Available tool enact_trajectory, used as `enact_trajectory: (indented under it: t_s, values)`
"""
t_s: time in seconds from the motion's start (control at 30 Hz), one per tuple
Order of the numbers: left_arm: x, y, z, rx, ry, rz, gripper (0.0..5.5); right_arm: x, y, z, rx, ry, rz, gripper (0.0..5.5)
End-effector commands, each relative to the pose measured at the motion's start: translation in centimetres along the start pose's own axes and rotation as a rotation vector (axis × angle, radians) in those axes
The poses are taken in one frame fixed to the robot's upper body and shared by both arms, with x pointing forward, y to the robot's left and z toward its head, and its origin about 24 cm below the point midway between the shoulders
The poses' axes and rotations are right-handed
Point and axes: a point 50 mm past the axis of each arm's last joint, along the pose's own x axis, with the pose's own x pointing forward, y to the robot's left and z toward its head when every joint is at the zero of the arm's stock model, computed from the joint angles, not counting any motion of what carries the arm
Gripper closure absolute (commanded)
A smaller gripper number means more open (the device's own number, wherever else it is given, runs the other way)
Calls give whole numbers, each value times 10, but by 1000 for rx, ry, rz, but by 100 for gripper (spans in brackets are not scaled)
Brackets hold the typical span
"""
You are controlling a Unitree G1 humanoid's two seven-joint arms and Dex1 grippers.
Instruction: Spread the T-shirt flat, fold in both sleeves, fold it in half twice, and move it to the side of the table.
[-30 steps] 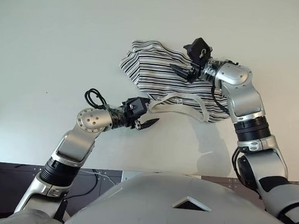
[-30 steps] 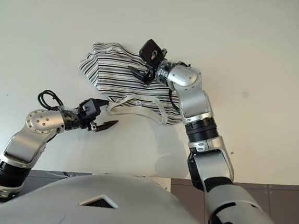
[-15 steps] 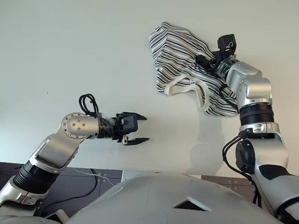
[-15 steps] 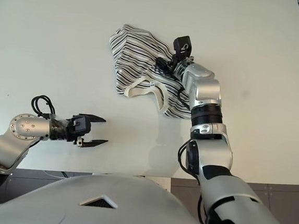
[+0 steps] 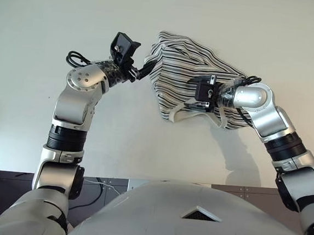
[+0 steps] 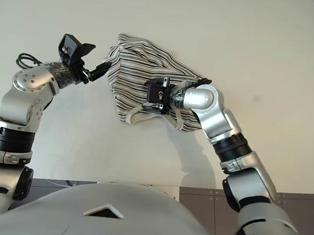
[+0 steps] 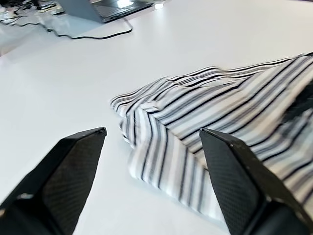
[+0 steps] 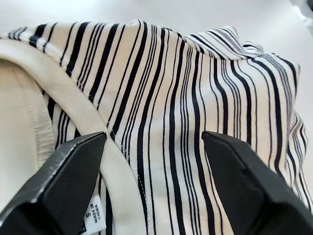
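Note:
The black-and-white striped T-shirt (image 5: 195, 60) lies crumpled on the white table (image 5: 44, 19), its cream neckband (image 5: 175, 112) facing the near edge. My left gripper (image 5: 145, 69) is open at the shirt's left edge, and in the left wrist view its fingers (image 7: 78, 161) frame a folded corner of the cloth (image 7: 161, 122). My right gripper (image 5: 191, 93) is open just above the shirt's middle. In the right wrist view the neckband (image 8: 73, 112) and the size label (image 8: 93, 220) lie between its fingers (image 8: 230, 166), which grip nothing.
Bare table spreads to the left and the far side of the shirt. The table's near edge (image 5: 140, 179) runs just in front of me. In the left wrist view, cables and a dark device (image 7: 93, 10) lie at the far end.
My left arm swung from the near part of the table up to the shirt's left edge. My right gripper came from the shirt's far right side down over the neckband.

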Motion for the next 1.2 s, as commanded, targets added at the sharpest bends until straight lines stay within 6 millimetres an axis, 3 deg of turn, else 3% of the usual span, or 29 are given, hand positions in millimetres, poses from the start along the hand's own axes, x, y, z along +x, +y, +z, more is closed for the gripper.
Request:
enact_trajectory:
  t_s: [0.03,0.1,0.17,0.23,0.3,0.37,0.47,0.57,0.63,0.7,0.77,0.83,0.9,0.97,1.03,1.1,1.2]
  values:
    - [12,-11,-16,109,73,-57,194,-4,6,-5,22,-22,46,186]
    - [9,-30,-40,184,150,-160,194,3,-6,-1,32,-39,-32,186]
    - [3,-37,-50,183,170,-186,194,8,-7,-2,44,-34,-54,186]
    - [-3,-27,-62,221,227,-148,194,12,0,-5,62,-29,-37,186]
    - [-14,-3,-77,297,315,-65,194,13,3,-6,60,-23,-10,186]
    - [-17,18,-74,309,302,16,194,14,3,-6,35,-9,16,186]
    - [-8,36,-55,295,219,62,194,25,7,-13,-62,68,42,186]
    - [-3,42,-48,298,171,60,194,31,-11,13,-70,-76,-106,186]
    - [-2,46,-33,291,63,91,194,4,-36,47,25,-304,-316,186]
    - [-5,50,-15,256,-58,149,194,-35,-50,62,126,-444,-466,186]
    - [-25,54,4,208,-187,231,194,-78,-53,41,75,-304,-620,186]
    - [-53,49,4,239,-233,281,194,-107,-40,-4,-105,50,-686,186]
    - [-82,30,-24,357,-137,210,194,-121,-6,-39,-286,304,-538,186]
    - [-118,-1,-68,497,92,-22,194,-125,34,-54,-326,356,-358,186]
    - [-141,-16,-86,536,204,-163,194,-126,57,-57,-326,353,-258,186]
    - [-136,-18,-87,608,234,-245,194,-120,67,-58,-333,343,-195,186]
    - [-108,-21,-88,744,224,-304,194,-102,65,-53,-365,293,-156,186]
